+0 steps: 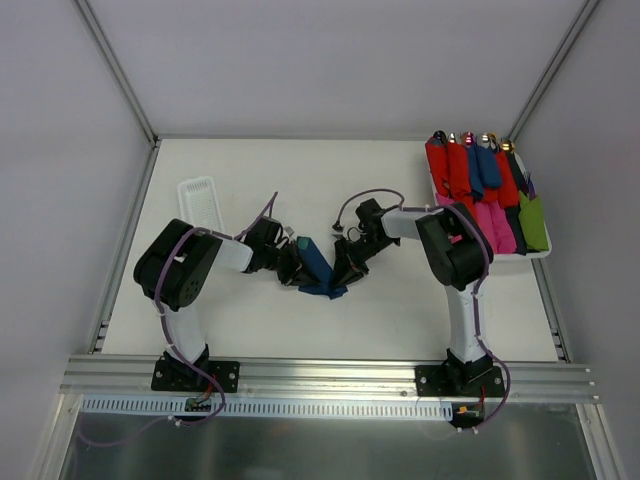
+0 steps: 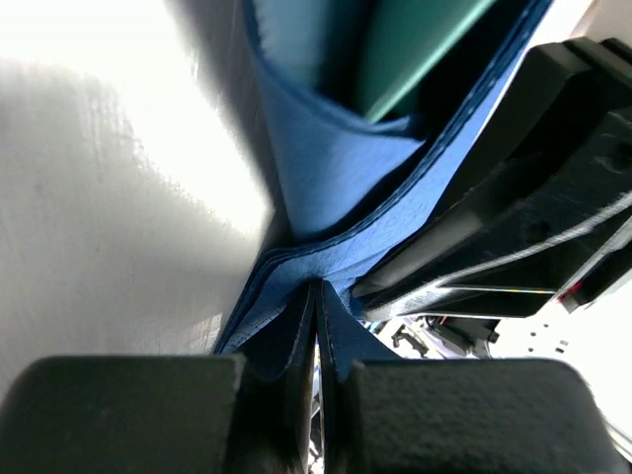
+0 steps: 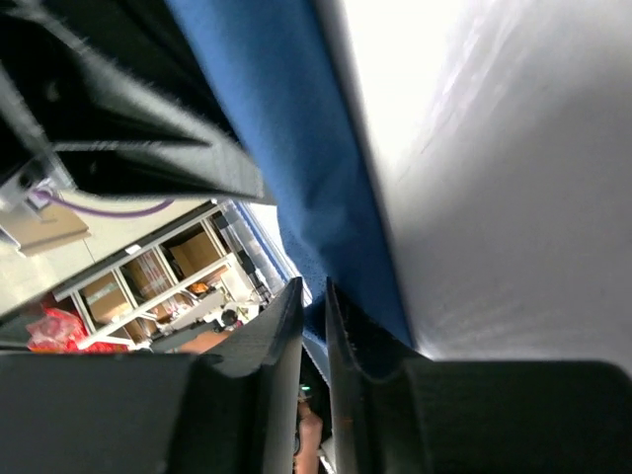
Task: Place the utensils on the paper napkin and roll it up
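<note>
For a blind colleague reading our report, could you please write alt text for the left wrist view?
The left gripper is shut on folded layers of the navy paper napkin, with the white table alongside. A teal utensil shows inside the fold.

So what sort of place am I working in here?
Probably a robot lab test cell: a white table boxed in by plain panels, an aluminium mounting rail along its near edge, and shelves of boxes beyond, in the right wrist view.
</note>
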Robot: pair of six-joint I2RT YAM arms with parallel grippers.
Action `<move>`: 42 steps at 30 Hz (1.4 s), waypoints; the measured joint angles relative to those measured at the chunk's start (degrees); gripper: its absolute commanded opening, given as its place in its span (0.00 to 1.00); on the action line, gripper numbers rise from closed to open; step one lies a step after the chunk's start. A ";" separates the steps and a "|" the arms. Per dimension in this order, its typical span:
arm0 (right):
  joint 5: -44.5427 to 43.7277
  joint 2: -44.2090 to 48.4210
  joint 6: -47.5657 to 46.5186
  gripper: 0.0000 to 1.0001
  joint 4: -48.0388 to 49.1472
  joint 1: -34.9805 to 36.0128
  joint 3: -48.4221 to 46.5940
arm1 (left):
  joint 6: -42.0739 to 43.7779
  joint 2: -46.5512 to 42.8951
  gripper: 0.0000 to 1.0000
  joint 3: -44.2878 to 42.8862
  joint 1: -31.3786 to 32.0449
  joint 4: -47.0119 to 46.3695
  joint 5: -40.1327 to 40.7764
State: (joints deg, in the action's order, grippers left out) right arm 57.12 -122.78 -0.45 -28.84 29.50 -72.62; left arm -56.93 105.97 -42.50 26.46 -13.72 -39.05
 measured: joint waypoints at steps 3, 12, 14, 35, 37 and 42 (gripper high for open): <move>1.75 0.59 -2.93 0.26 -1.18 -1.05 0.00 | -0.87 0.13 0.00 0.44 -0.04 -1.01 -0.22; 3.69 3.58 -9.57 0.24 -6.25 -1.42 -0.98 | -1.42 0.85 0.00 0.17 -0.31 -1.20 -1.40; 3.61 3.80 -10.54 0.23 -6.80 -0.59 -0.98 | -1.40 0.92 0.00 -0.07 -0.31 -0.81 -1.44; 2.56 1.49 -13.07 0.23 -10.73 -1.64 1.51 | -0.68 0.94 0.00 -0.74 -0.31 0.57 -1.36; 3.48 3.34 -12.70 0.25 -11.30 -1.66 0.52 | -0.44 1.07 0.00 -1.07 -0.31 1.14 -1.38; 4.39 12.24 -7.96 0.29 -5.75 -1.29 -2.36 | 0.31 1.18 0.00 -1.73 -0.31 2.36 -1.40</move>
State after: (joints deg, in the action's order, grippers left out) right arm 61.52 -110.54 -8.40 -34.59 28.21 -74.98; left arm -56.62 107.15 -44.23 26.15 -11.35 -40.45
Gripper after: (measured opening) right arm 0.274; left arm 0.006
